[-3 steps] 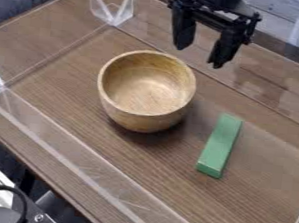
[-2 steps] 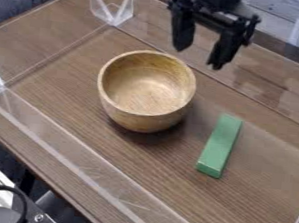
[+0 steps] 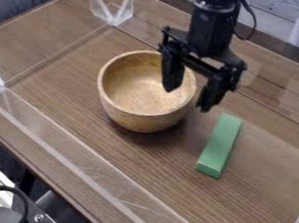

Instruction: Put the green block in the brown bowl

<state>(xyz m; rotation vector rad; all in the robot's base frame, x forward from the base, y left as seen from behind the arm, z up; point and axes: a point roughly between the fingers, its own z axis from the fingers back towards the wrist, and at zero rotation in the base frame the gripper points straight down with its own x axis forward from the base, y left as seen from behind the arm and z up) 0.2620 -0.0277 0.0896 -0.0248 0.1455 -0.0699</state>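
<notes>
The green block (image 3: 220, 145) lies flat on the wooden table, a long bar to the right of the brown bowl (image 3: 144, 91). The bowl is round, light wood with thick walls, and nothing is inside it. My gripper (image 3: 195, 86) hangs open over the bowl's right rim, fingers pointing down. One finger is over the bowl's inside and the other just outside its rim, above the block's far end. Nothing is between the fingers.
Clear acrylic walls (image 3: 56, 134) ring the table surface on the left, front and back. A clear bracket (image 3: 116, 9) stands at the back left corner. Dark cables and hardware (image 3: 8, 207) sit below the front left edge.
The gripper has come down and forward from the back of the table to the bowl's right rim, still open. Bowl and block have not moved.
</notes>
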